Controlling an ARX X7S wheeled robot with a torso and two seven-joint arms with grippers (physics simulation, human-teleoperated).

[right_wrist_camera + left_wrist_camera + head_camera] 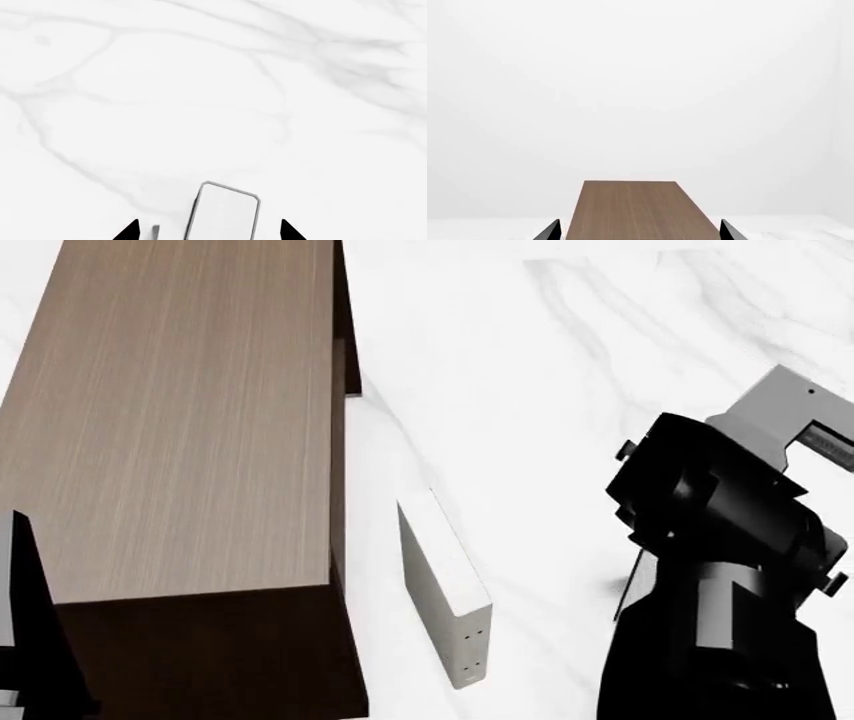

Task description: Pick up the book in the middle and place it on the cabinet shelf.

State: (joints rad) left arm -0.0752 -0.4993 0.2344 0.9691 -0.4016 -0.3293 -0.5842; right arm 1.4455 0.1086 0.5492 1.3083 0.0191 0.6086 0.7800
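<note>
In the right wrist view the book [223, 212] stands on the white marble floor. I see it end-on: white page edges framed by a thin dark grey cover. My right gripper [208, 232] is open, with a black fingertip on each side of the book and a gap to each. In the head view the book is hidden behind my right arm [721, 580]. The cabinet shelf [174, 410] is a big brown wood-grain box at the left. Its top [634, 210] lies between the spread fingertips of my open, empty left gripper [639, 235].
An off-white book with small dots on its spine [447, 590] stands on the marble floor [561, 360] just right of the cabinet, between it and my right arm. A small grey sliver [155, 231] shows beside the book in the right wrist view.
</note>
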